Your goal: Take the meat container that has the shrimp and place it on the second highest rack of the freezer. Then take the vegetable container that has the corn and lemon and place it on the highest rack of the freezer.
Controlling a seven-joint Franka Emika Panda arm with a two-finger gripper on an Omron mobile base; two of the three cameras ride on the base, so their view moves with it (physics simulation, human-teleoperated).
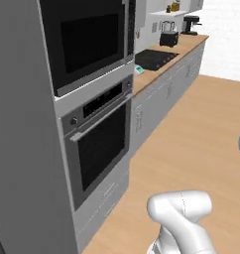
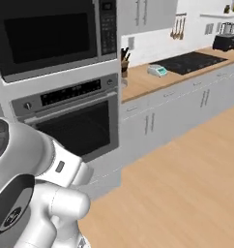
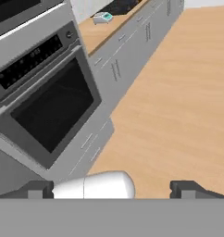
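My gripper (image 3: 113, 190) is open, its two dark fingertips (image 3: 40, 189) standing far apart at the bottom of the hand view with nothing between them. It looks down at the wall oven's lower door (image 3: 53, 109) and the wooden floor (image 3: 178, 106). My white arm (image 1: 184, 218) is folded low in front of the base. The meat container with the shrimp, the vegetable container with the corn and lemon, and the freezer are out of view.
A tall grey cabinet holds a microwave (image 1: 87, 39) above the wall oven (image 1: 99, 144). To its right runs a wooden counter (image 2: 138, 82) with a black cooktop (image 1: 154, 58), a toaster (image 1: 169, 38) and a small teal scale (image 2: 157, 70). Open floor (image 1: 201, 134) lies to the right.
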